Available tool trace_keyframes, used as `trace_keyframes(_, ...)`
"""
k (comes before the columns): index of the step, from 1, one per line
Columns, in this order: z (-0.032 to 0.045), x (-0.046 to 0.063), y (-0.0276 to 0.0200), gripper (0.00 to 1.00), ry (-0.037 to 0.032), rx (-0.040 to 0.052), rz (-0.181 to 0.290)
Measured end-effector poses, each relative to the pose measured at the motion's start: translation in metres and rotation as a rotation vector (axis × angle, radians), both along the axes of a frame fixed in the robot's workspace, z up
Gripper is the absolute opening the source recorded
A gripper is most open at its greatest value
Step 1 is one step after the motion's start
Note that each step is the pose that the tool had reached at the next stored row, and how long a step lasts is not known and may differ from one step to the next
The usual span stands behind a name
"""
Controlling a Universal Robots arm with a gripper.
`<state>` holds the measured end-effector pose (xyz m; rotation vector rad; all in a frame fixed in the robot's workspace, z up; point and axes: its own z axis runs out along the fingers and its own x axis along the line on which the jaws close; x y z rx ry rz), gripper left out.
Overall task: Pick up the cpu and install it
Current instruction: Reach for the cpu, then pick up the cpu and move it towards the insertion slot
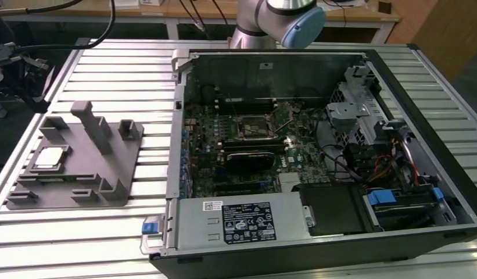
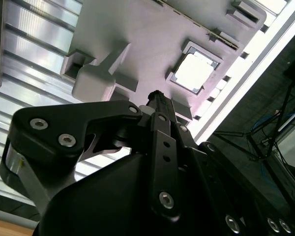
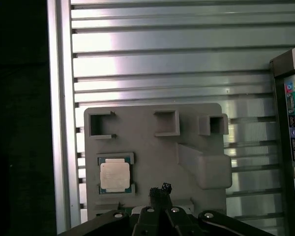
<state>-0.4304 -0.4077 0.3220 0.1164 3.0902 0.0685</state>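
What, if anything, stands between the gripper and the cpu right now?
Nothing visible. The cpu lies uncovered in its recess on the grey fixture plate; the gripper hangs above the plate with only air between.

A silvery ribbed aluminium table catches bright light, and a pale wooden desk stands behind it.

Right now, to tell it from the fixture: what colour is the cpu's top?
The cpu is silvery-grey, darker rim; best in the first wrist view.

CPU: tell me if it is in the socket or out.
Out. The cpu lies flat in a recess of the grey fixture plate.
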Motion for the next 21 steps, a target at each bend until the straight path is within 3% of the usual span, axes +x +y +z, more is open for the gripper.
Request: trace_keyframes(21,-0.0067,-0.0063,-0.0003,0.11,-0.0002,0.0000,0.000)
